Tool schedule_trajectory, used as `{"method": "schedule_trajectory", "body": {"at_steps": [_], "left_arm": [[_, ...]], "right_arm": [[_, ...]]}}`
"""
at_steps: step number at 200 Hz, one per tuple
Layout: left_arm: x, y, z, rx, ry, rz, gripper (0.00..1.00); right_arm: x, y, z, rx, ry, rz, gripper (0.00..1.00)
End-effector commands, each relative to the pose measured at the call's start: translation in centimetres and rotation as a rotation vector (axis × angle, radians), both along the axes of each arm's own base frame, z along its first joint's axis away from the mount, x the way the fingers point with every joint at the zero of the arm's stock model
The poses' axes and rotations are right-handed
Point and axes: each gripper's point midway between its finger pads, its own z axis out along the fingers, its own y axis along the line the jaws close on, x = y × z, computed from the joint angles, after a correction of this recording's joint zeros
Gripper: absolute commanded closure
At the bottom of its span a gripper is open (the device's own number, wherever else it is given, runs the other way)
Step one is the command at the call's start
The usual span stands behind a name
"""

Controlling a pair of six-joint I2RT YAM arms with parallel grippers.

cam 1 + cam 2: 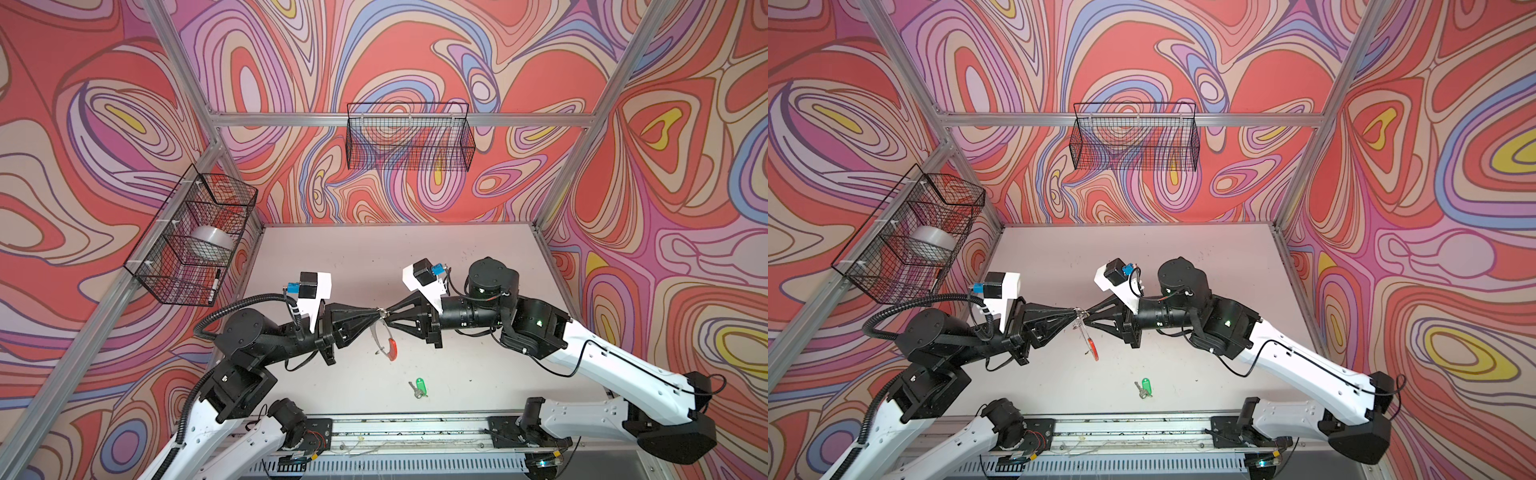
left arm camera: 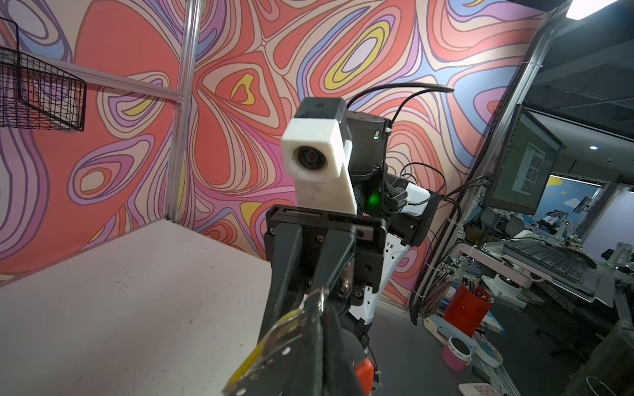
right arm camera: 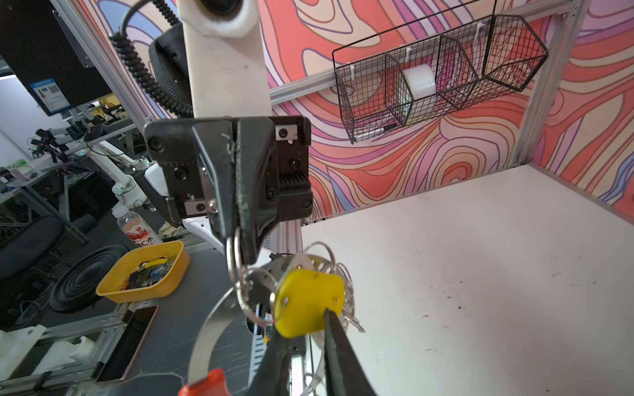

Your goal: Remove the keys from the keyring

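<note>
The keyring [image 1: 383, 337] hangs edge-on above the middle of the table, red segment [image 1: 392, 348] lowest. My left gripper [image 1: 376, 314] is shut on a small split ring [image 3: 235, 253] at its top. Facing it tip to tip, my right gripper [image 1: 387, 316] comes from the right. In the right wrist view the right gripper [image 3: 302, 325] has a finger on each side of the yellow tag [image 3: 308, 301], whose key is hidden. The left wrist view shows that tag [image 2: 267, 343] edge-on beside the grey plate [image 2: 271, 356]. The green-tagged key [image 1: 419, 387] lies loose on the table nearer the front.
A wire basket [image 1: 195, 237] on the left wall holds a white tape roll [image 1: 210, 243]. A second wire basket [image 1: 409, 137] hangs on the back wall. The arms' base rail [image 1: 407, 428] runs along the table's front edge. A yellow tray [image 3: 144, 271] sits outside the cell.
</note>
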Motion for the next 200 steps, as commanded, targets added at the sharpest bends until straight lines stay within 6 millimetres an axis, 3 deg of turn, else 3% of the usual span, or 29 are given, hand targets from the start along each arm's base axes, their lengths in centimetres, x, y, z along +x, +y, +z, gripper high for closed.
{"method": "schedule_trajectory", "body": {"at_steps": [1,32,182,200], "left_arm": [[-0.3,0.3,0.6,-0.024,-0.027,0.006,1.00],[0.0,0.4,0.5,-0.026,-0.025,0.022,1.00],[-0.2,0.7,0.9,-0.025,-0.047,0.041,1.00],[-0.5,0.6,0.7,-0.007,-0.047,0.020,1.00]], "right_arm": [[-0.1,-0.2,0.6,0.008,-0.006,-0.002,0.89],[-0.3,-0.2,0.7,0.009,-0.005,0.008,1.00],[-0.6,-0.2,-0.7,-0.043,0.028,0.027,1.00],[-0.4,-1.1,0.6,-0.015,-0.005,-0.017,0.68]]}}
